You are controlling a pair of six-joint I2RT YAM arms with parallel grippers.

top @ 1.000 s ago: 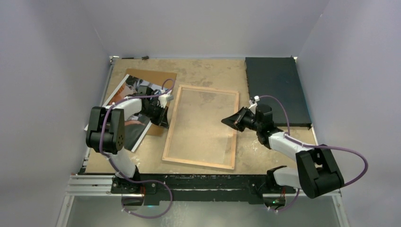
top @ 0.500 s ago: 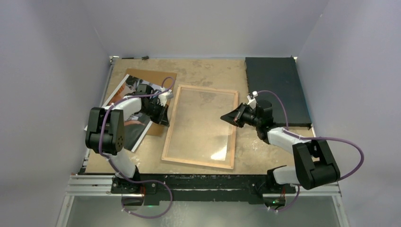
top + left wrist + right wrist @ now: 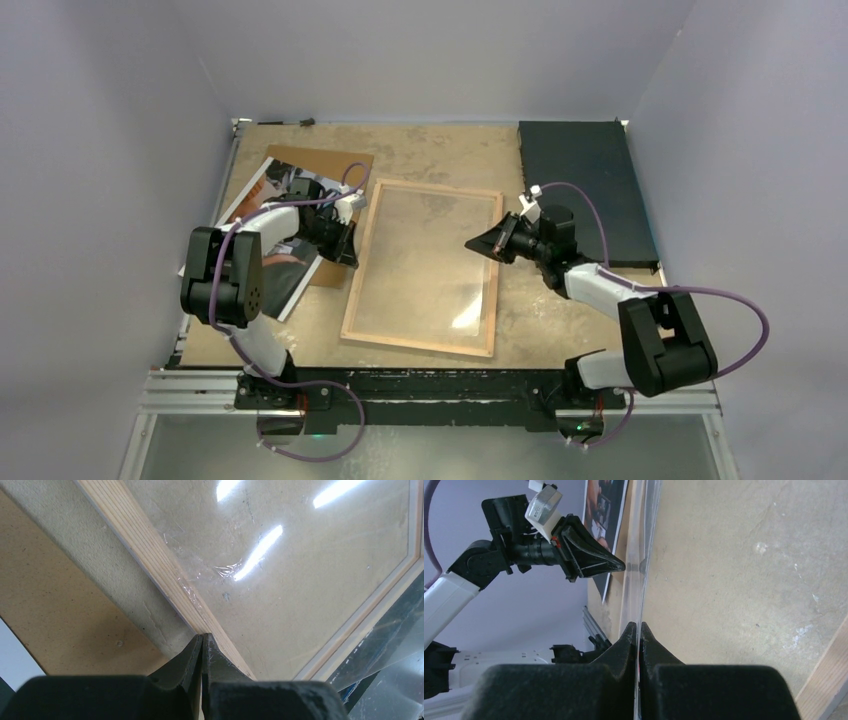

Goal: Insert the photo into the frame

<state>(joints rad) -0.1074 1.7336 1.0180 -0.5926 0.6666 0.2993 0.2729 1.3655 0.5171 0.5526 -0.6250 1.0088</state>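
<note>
Your right gripper [image 3: 470,245], pinching the right edge of the clear pane [image 3: 425,260], crept toward the far side, and new glare showed at the pane's near-right corner; it was probably lifting. The left gripper [image 3: 352,262], pressed together and empty, braced the frame [image 3: 415,344] at its left rail. The photo [image 3: 262,190] lay far-left, outside the frame.

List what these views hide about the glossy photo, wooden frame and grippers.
- Glossy dark photo: middle covered by left arm, top view.
- Brown backing board: mostly under the photo, top view.
- Shut right gripper: own fingers hide whether it pinches the light-wood frame's clear pane, right wrist view.
</note>
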